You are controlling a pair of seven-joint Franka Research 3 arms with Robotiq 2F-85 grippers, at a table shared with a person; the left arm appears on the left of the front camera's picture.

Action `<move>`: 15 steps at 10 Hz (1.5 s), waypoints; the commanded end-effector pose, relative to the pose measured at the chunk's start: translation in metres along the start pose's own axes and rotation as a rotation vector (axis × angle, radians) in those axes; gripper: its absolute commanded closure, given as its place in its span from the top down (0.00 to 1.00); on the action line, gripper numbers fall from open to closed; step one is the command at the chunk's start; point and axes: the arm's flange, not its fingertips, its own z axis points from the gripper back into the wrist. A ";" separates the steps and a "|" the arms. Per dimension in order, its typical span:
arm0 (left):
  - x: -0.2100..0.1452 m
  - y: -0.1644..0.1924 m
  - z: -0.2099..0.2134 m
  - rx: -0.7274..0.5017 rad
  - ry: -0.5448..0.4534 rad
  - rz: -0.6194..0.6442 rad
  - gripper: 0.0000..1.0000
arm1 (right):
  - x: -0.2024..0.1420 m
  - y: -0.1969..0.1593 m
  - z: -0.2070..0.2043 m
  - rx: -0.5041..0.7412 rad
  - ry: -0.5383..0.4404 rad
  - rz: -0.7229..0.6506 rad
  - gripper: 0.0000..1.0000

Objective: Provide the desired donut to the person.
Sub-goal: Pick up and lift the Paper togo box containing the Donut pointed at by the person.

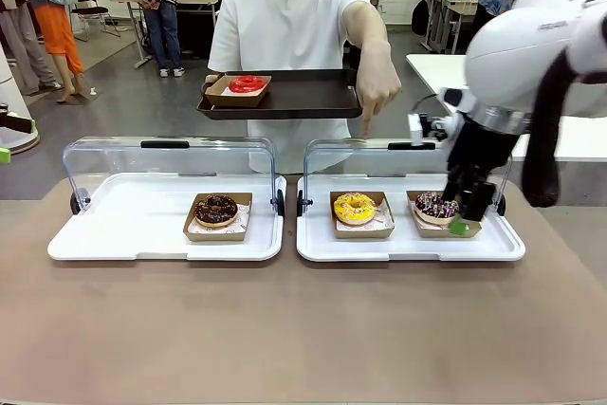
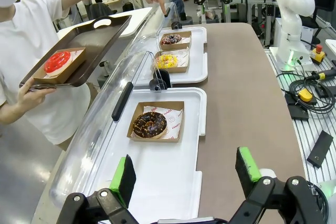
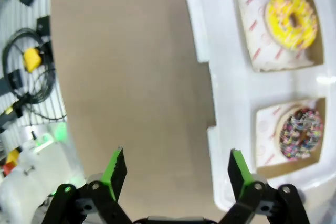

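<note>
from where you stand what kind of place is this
Probably a robotics lab staged as a donut counter: boxed donuts in lidded trays, a person holding a serving tray, cables and a yellow box beside the table.

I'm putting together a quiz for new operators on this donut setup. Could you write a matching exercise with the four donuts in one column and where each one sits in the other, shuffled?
Column 1
1. red donut
2. yellow donut
3. chocolate donut
4. sprinkled dark donut

Column 2
A. on the left white tray
B. on the dark tray held by the person
C. on the right white tray, in the box nearer the table's middle
D. on the right white tray, in the box nearer its right end

Pairs: 1-B, 2-C, 3-A, 4-D
</note>
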 end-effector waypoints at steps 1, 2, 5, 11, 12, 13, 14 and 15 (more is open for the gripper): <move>0.000 0.000 0.001 0.006 -0.018 -0.005 1.00 | 0.032 -0.031 -0.019 -0.005 -0.025 -0.047 1.00; 0.000 0.000 0.001 0.006 -0.018 -0.005 1.00 | 0.046 -0.041 -0.031 -0.007 -0.027 -0.030 1.00; 0.000 0.000 0.001 0.006 -0.018 -0.005 1.00 | 0.086 -0.063 -0.065 0.000 -0.052 0.041 1.00; 0.000 0.000 0.001 0.006 -0.018 -0.005 1.00 | 0.105 -0.060 -0.079 0.012 -0.035 0.066 1.00; 0.000 0.000 0.001 0.006 -0.018 -0.005 1.00 | 0.105 -0.060 -0.079 0.012 -0.035 0.066 1.00; 0.000 0.000 0.001 0.006 -0.018 -0.005 1.00 | 0.105 -0.060 -0.079 0.012 -0.035 0.066 1.00; 0.000 0.000 0.001 0.006 -0.018 -0.005 1.00 | 0.105 -0.060 -0.079 0.012 -0.035 0.066 1.00; 0.000 0.000 0.001 0.006 -0.018 -0.005 1.00 | 0.107 -0.059 -0.079 0.011 -0.034 0.063 1.00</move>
